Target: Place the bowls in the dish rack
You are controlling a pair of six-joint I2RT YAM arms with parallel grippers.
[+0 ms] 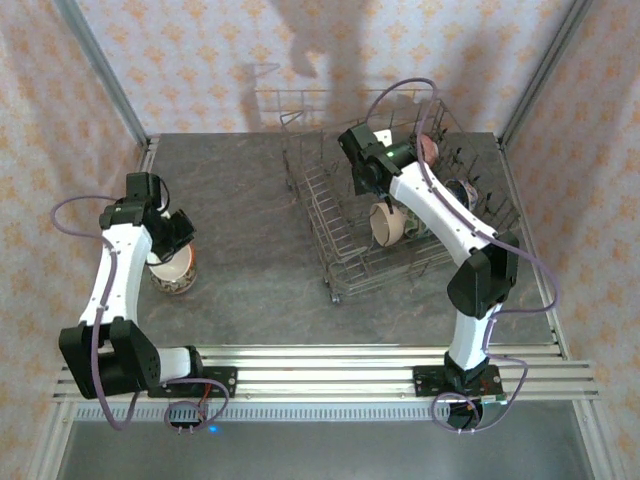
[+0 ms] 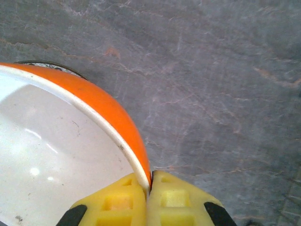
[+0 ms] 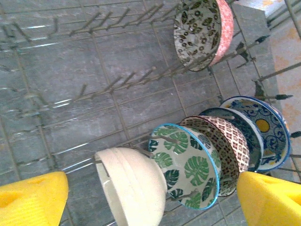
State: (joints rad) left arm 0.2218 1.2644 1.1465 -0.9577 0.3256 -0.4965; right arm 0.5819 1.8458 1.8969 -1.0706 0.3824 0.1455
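Note:
My left gripper (image 2: 150,181) is shut on the rim of an orange bowl (image 2: 101,106) with a white inside, at the table's left (image 1: 172,268). A dark rim of another bowl (image 2: 51,66) peeks out behind it. My right gripper (image 3: 153,197) hangs open over the dish rack (image 1: 330,215), nothing between its fingers. Below it, standing on edge in the tines, are a cream bowl (image 3: 131,188), a green-leaf bowl (image 3: 188,165), a brown-red patterned bowl (image 3: 225,141) and a blue-white bowl with a yellow centre (image 3: 265,127). A black-and-white bowl with a pink outside (image 3: 200,28) stands one row further.
The grey wire rack (image 3: 94,94) has free rows of tines left of the bowls. Grey stone tabletop (image 1: 250,230) lies between the two arms. Patterned walls and metal posts (image 1: 100,70) close in the back and sides.

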